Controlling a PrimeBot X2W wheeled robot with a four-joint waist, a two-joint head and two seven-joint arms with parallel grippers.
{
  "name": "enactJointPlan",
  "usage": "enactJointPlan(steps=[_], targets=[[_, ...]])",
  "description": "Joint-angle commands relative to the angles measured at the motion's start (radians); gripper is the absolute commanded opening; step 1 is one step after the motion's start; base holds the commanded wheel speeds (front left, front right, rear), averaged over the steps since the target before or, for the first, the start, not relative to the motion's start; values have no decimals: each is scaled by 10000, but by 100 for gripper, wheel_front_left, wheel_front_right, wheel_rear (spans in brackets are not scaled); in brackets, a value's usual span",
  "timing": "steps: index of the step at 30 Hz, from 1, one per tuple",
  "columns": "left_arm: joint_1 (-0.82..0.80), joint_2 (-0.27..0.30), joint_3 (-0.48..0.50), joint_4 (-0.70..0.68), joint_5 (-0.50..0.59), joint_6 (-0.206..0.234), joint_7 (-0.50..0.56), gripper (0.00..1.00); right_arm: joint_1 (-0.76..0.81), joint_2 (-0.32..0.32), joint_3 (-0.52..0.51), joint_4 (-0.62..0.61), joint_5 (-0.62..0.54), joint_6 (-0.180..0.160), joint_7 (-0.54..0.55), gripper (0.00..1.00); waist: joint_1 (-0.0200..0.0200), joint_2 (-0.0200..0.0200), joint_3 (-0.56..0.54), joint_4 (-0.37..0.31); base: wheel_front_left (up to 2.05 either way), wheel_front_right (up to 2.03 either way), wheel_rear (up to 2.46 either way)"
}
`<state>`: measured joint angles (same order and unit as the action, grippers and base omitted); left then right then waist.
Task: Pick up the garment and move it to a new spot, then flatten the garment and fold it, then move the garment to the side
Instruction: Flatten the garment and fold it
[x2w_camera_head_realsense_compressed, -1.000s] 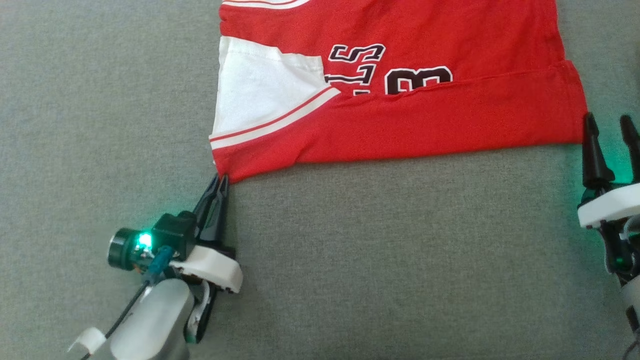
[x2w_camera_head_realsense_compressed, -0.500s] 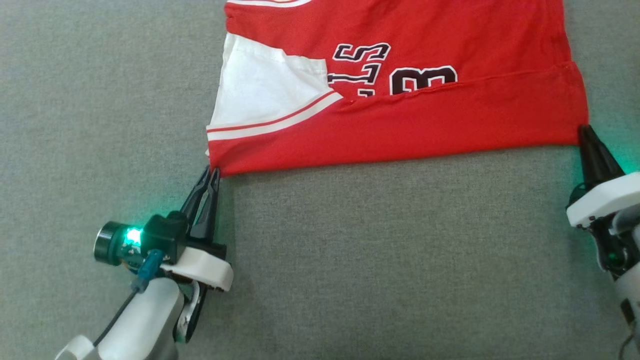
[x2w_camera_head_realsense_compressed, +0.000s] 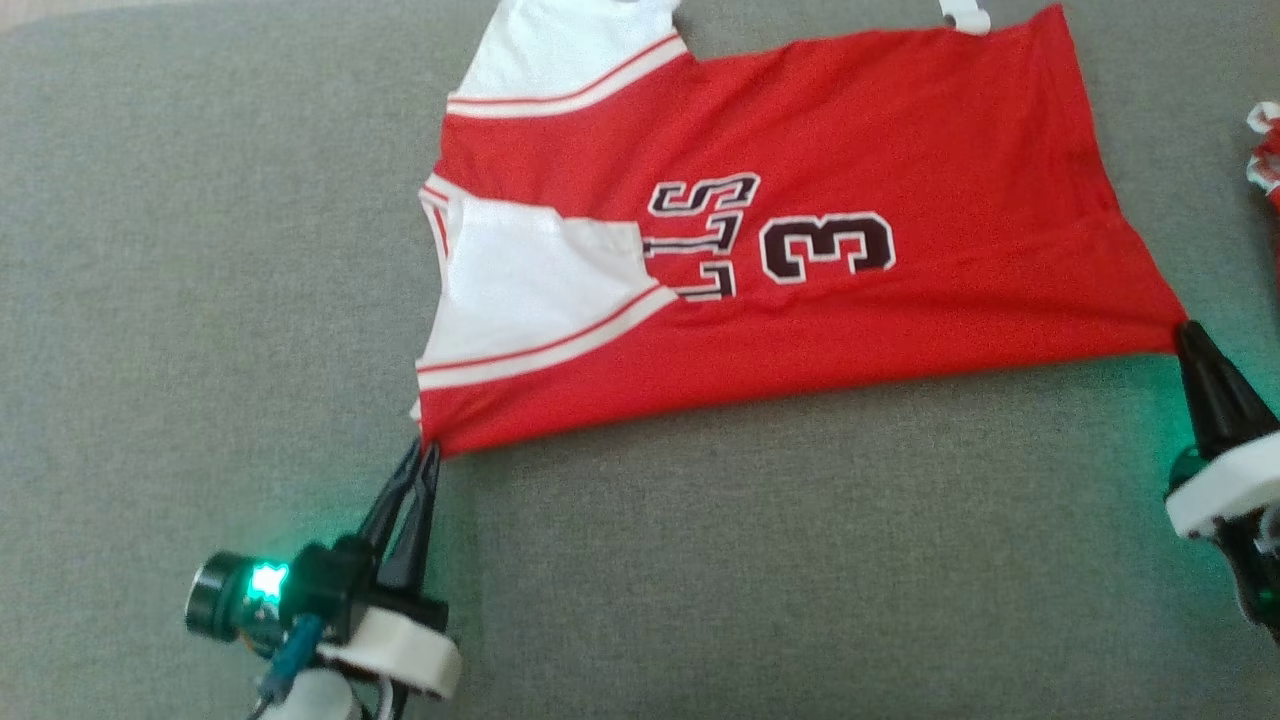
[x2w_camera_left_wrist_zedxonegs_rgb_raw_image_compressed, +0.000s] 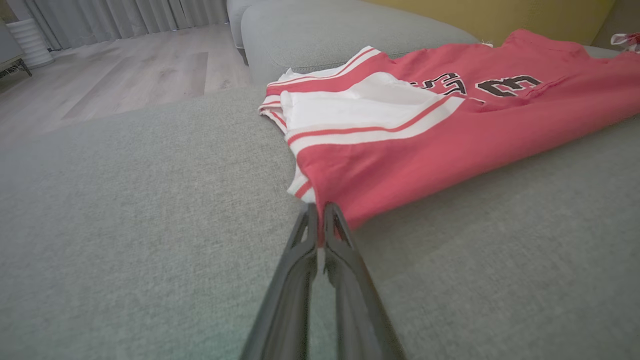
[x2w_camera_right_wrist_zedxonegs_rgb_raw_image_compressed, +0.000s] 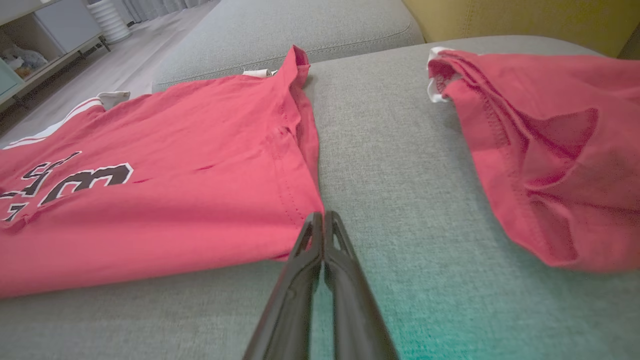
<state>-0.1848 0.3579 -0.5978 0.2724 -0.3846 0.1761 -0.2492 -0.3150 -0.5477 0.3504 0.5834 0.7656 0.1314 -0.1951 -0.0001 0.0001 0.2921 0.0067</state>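
Pinching one jersey (x2w_camera_head_realsense_compressed: 900, 140) corner in left gripper (x2w_camera_head_realsense_compressed: 428, 452) tips, clamping another in right gripper (x2w_camera_head_realsense_compressed: 1187, 330) tips; lying spread between and ahead of them on couch (x2w_camera_head_realsense_compressed: 800, 550).

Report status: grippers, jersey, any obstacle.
Left gripper shut on jersey, near corner; right gripper shut on the other. Jersey spread on grey cushion. Second red garment to its right, apart.
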Motion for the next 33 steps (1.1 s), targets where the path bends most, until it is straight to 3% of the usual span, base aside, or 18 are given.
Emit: enactJointPlan(steps=[1,8,23,33], targets=[[80,370,310,-390,53,109,-68,0,363,-538,16,-324,23,-7,-132,0,1,-1,-79,12,0,0,0],[1089,525,211,-1261,-103,417,74,0,1738,-1045,-518,-1084,-317,-7,-96,0,1,-1,-300,116,0,0,0],[1900,950,98,-2413,-134,770,437,0,3768,-600,-2232,-2629,-1201,-7,605,0,1,-1,-304,283,0,0,0],[1757,855,-133,-2239,-397,391,627,0,4618,-64,-2994,-3658,-1434,-7,1354,0,1,-1,-205,314,0,0,0]])
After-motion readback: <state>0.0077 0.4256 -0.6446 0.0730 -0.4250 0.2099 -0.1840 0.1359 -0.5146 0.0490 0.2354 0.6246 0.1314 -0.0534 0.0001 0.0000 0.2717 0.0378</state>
